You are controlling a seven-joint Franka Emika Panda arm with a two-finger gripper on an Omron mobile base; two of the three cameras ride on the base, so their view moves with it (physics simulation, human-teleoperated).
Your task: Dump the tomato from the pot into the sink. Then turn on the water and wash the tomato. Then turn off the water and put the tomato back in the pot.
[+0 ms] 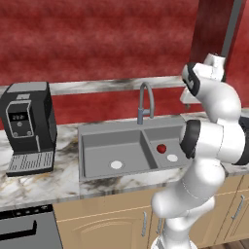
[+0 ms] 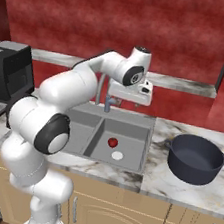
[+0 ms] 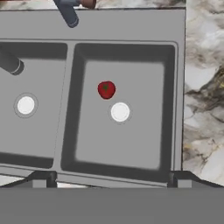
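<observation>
The tomato (image 1: 161, 148) (image 2: 112, 142) (image 3: 106, 89) lies in the right basin of the grey double sink (image 1: 112, 127) (image 2: 148, 139) (image 3: 127, 26), just beside that basin's pale drain (image 3: 120, 112). The dark pot (image 2: 193, 169) stands upright on the counter right of the sink, and nothing shows inside it. My gripper (image 3: 111, 179) hangs high over the right basin, looking straight down, open wide with nothing between its fingertips (image 3: 41, 178). The white hand (image 2: 133, 93) sits in front of the gooseneck faucet (image 1: 145, 101) (image 3: 66, 13). No water is running.
A black coffee machine (image 1: 26, 125) (image 2: 6, 80) stands on the marble counter left of the sink. A grey appliance front (image 1: 26, 228) sits below the counter at the left. Wooden cabinet doors (image 2: 120, 213) run under the sink.
</observation>
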